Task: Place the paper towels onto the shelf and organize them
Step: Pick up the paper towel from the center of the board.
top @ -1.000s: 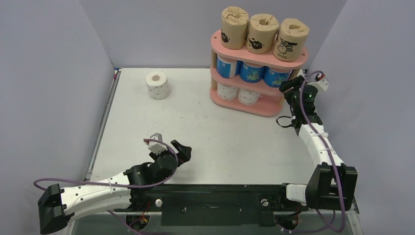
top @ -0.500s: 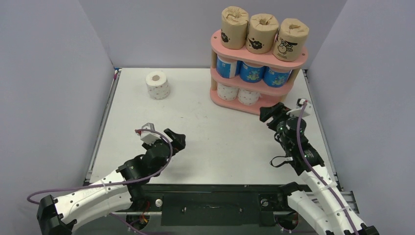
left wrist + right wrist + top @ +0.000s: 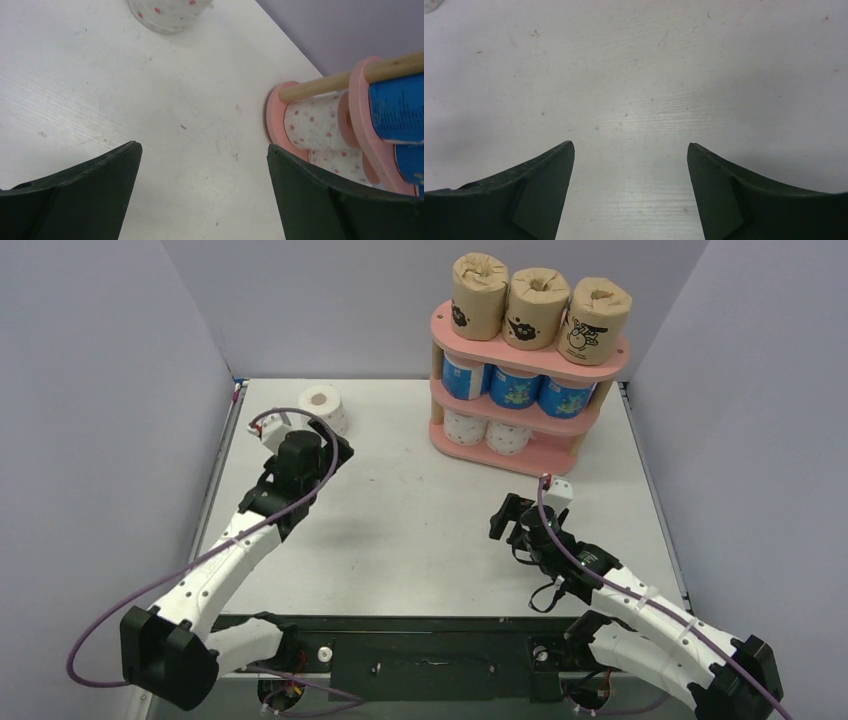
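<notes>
The pink shelf [image 3: 560, 455] stands at the far right with three brown paper towels [image 3: 535, 310] on top and three blue ones [image 3: 515, 387] on the middle board. Two white pink-dotted ones [image 3: 487, 432] stand on the bottom board. One more white dotted roll [image 3: 322, 400] stands loose at the far left. My left gripper [image 3: 322, 448] hovers open just in front of it. In the left wrist view that roll [image 3: 167, 12] is at the top edge and the shelf [image 3: 276, 112] at the right, with my left gripper [image 3: 202, 146] empty. My right gripper [image 3: 505, 523] [image 3: 630, 145] is open over bare table, in front of the shelf.
Grey walls close in the white table [image 3: 420, 500] on the left, back and right. A raised metal rail [image 3: 205, 510] runs along the table's left edge. Purple cables loop off both arms.
The left arm swung from the near edge up to the far left, beside the loose roll. The right arm drew back from the shelf's right end toward the table's middle, its jaws widening.
</notes>
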Robot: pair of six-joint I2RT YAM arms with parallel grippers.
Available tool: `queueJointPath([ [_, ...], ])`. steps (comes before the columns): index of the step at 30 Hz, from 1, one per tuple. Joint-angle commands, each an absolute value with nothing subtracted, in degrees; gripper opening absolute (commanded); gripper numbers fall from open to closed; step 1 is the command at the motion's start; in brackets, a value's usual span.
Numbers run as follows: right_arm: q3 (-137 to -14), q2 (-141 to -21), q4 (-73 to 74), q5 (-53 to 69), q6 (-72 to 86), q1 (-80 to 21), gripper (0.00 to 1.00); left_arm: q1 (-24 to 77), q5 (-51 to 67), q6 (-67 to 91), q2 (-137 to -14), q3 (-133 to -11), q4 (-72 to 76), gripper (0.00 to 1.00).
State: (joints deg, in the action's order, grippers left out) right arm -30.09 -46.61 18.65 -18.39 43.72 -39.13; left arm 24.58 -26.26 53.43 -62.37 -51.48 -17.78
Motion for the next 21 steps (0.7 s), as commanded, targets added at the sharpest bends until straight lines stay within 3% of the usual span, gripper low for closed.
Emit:
queueJointPath([
  [1, -29.7, -50.0, 19.8, -25.2, 47.4, -41.1, 0.8, 19.1, -24.5, 49.2, -70.0, -60.3, -19.3, 0.96],
  [7, -28.5, -51.8, 21.7, -27.8, 49.2, -40.8, 0.9, 8.4, -20.2, 52.5, -83.5, -72.4, -25.0, 0.96],
  [9, -27.6, -52.4, 21.6, -27.0, 49.4, -40.3, 0.99, 6.4, -19.7, 51.9, -87.2, -76.6, -26.0, 0.96],
  [21, -20.3, -44.8, 10.8, -17.5, 45.0, -39.4, 0.98, 2.9, -13.3, 47.2, -114.3, -105.0, -30.8, 0.97],
])
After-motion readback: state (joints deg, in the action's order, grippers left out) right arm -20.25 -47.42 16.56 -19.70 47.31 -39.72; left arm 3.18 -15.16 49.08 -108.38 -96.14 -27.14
